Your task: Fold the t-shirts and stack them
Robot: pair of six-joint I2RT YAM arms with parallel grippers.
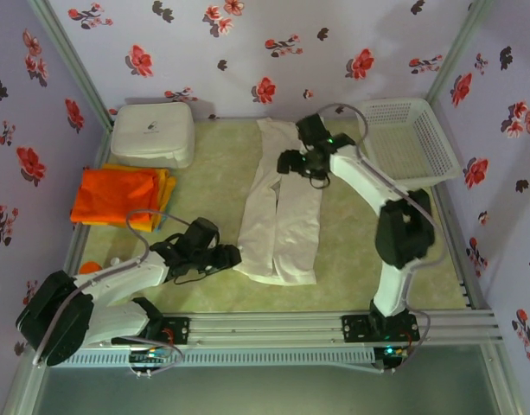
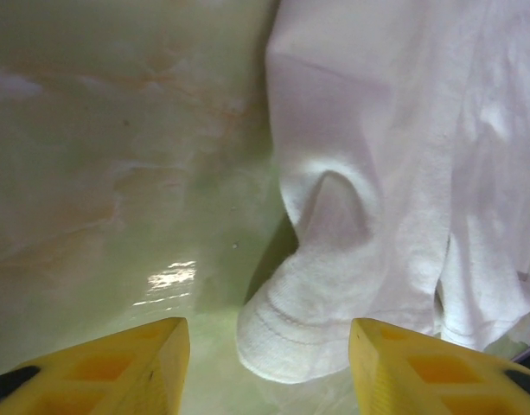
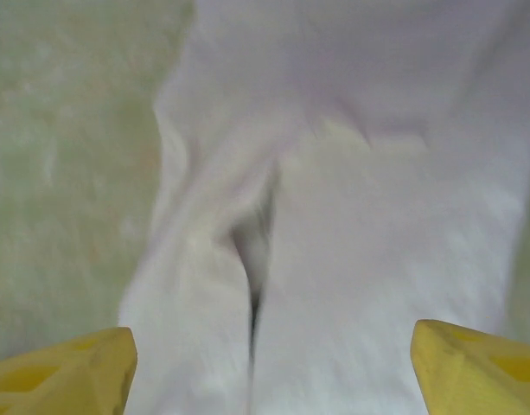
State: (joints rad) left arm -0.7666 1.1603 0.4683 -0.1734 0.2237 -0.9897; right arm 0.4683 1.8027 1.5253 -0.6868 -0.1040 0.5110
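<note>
Orange cloth is leading the row at the left: the folded orange t-shirt (image 1: 116, 197) is lying on top of the folded yellow t-shirt (image 1: 168, 184), whose edge is peeking out along the right side. Both are resting on the pale green table (image 1: 208, 164), close to its left edge. Just behind them, the white rounded box (image 1: 152, 134) is sitting near the back wall.

Nearer the front, the left gripper (image 1: 228, 257) is reaching low over the table, pointing at the near left corner of the off-white trousers (image 1: 282, 207). In the left wrist view its yellow fingers (image 2: 135, 363) are standing partly apart and clamping nothing. The rounded hem corner of the trousers is lying on the table in the gap between them, closer to the right-hand finger.

Those off-white trousers are lying in the middle of the table, laid out in a long narrow strip running from the back edge toward the front, with a dark crease showing down its length between the two legs.

Over the far part of the strip the right gripper (image 1: 288, 162) is hovering, pointing down at the cloth. Its jaws are gaping wide, with nothing pinched between them. The right wrist view is blurring, so I cannot tell whether the fingertips are touching the fabric.

At the far right, the white mesh basket (image 1: 407, 143) is sitting in the back corner, well apart from the folded pair.
</note>
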